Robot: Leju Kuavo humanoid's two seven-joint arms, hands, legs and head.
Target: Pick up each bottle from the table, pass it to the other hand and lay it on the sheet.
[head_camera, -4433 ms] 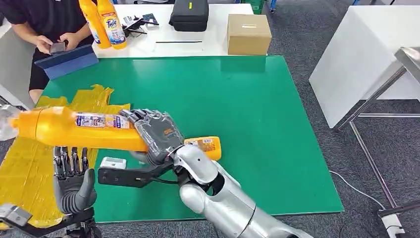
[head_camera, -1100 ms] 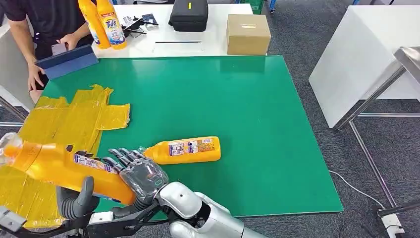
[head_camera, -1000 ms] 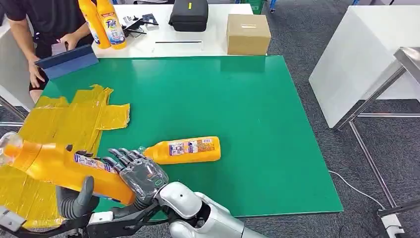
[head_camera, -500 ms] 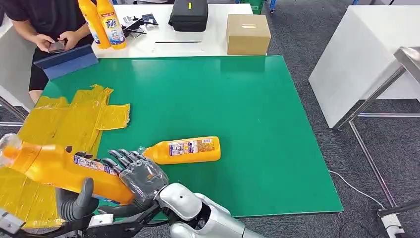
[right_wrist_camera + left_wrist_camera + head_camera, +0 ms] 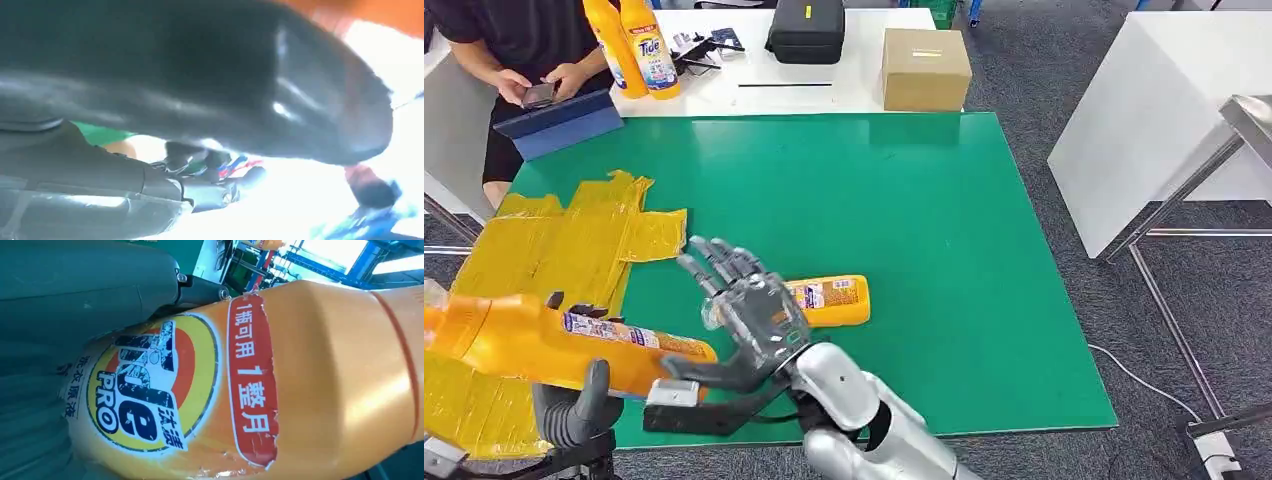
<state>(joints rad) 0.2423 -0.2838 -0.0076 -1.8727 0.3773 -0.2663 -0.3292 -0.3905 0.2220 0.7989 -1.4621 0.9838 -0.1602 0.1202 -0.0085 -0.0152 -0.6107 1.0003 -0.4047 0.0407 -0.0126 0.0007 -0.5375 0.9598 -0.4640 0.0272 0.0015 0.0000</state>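
Observation:
An orange detergent bottle (image 5: 534, 342) lies slanted in my left hand (image 5: 574, 405), low at the near left, over the yellow sheet (image 5: 564, 240). Its cap end runs past the picture's left edge. The left wrist view shows its Tide label (image 5: 145, 390) close up, pressed against my left hand (image 5: 60, 315). My right hand (image 5: 746, 312) hovers just right of the bottle's base with fingers spread and nothing in it. A second orange bottle (image 5: 839, 300) lies on its side on the green mat (image 5: 904, 200), partly hidden behind my right hand.
Two orange bottles (image 5: 634, 45) stand upright on the white table behind the mat, with a black case (image 5: 806, 30) and a cardboard box (image 5: 926, 68). A person (image 5: 524, 40) sits at the far left by a blue folder (image 5: 559, 122). Another white table (image 5: 1144, 130) stands to the right.
My right hand has let go of the bottle's base, lifted and spread its fingers. The bottle now rests in my left hand alone and has shifted slightly lower and leftward.

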